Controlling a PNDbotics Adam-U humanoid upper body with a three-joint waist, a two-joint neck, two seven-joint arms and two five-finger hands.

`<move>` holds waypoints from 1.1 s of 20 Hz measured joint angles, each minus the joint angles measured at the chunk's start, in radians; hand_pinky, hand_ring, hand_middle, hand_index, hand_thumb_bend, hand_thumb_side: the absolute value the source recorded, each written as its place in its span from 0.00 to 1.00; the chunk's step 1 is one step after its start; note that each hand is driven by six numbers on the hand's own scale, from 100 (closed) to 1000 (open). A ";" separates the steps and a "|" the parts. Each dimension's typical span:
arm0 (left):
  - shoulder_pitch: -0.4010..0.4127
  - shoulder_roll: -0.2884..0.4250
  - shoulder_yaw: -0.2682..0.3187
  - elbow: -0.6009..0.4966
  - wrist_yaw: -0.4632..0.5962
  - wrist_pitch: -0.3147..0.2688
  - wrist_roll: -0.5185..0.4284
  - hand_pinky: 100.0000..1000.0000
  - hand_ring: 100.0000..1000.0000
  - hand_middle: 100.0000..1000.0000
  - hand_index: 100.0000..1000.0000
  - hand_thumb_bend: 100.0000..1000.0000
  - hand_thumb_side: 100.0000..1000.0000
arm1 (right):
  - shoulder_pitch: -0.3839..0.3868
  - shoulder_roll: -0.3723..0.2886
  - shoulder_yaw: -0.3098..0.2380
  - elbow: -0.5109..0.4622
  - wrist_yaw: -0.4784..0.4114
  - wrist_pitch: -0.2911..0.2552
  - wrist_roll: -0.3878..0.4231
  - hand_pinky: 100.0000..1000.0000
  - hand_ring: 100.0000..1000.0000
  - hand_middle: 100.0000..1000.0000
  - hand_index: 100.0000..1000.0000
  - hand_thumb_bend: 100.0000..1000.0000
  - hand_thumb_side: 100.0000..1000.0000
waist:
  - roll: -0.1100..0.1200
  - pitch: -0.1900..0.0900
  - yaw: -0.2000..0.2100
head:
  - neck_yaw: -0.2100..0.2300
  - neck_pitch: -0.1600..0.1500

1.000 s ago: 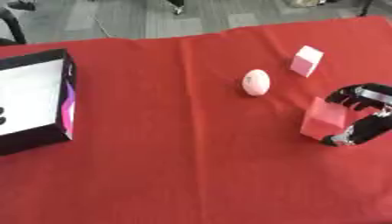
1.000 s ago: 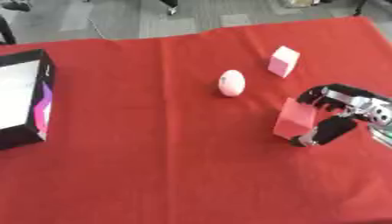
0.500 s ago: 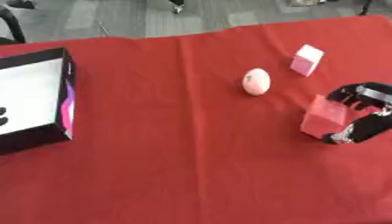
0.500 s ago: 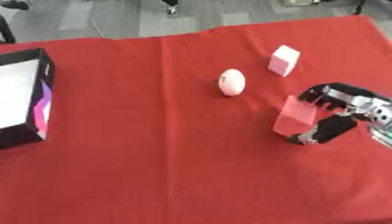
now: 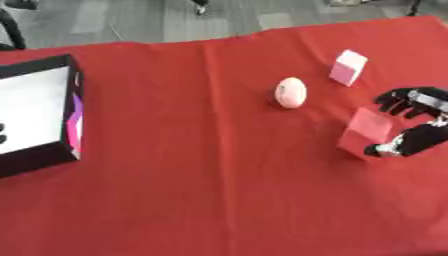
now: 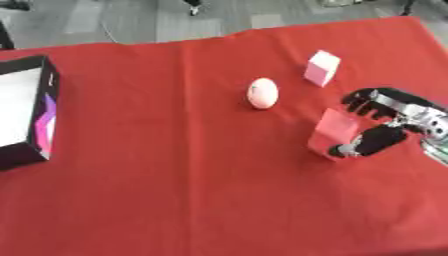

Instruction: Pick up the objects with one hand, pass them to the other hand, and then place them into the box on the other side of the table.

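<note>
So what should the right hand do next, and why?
Probably close its grip. The right hand has fingers above and thumb below the red block, which sits on the red tablecloth; the box is far across.

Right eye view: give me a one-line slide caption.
Right hand curls around a red block on the red cloth; pale ball, pink cube, box wait.

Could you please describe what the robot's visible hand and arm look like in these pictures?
Only the right hand shows, at the right edge. Its fingers and thumb are black and segmented, thick and rounded at the tips. Behind them, the back of the hand and the wrist are silver-grey metal with darker parts between. No cables or markings can be made out. The left hand is out of view.
</note>
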 measured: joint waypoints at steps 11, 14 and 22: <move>0.000 0.000 0.000 0.000 0.000 0.000 -0.001 0.76 0.71 0.70 0.76 0.09 0.82 | -0.001 0.000 0.008 0.000 0.010 0.049 0.003 0.84 0.82 0.75 0.86 0.59 0.13 | 0.000 0.000 0.005 | -0.017 0.001; 0.000 0.000 -0.001 0.000 0.000 0.001 -0.002 0.76 0.71 0.70 0.76 0.09 0.82 | -0.009 0.000 0.019 0.000 0.021 0.073 0.010 0.84 0.82 0.75 0.86 0.59 0.13 | 0.000 0.002 0.006 | -0.016 0.001; -0.001 -0.001 -0.006 0.000 0.000 0.001 -0.004 0.76 0.71 0.70 0.76 0.09 0.82 | -0.023 0.004 0.042 0.024 0.046 0.098 0.027 0.84 0.81 0.74 0.83 0.57 0.13 | 0.000 0.005 0.010 | -0.014 0.001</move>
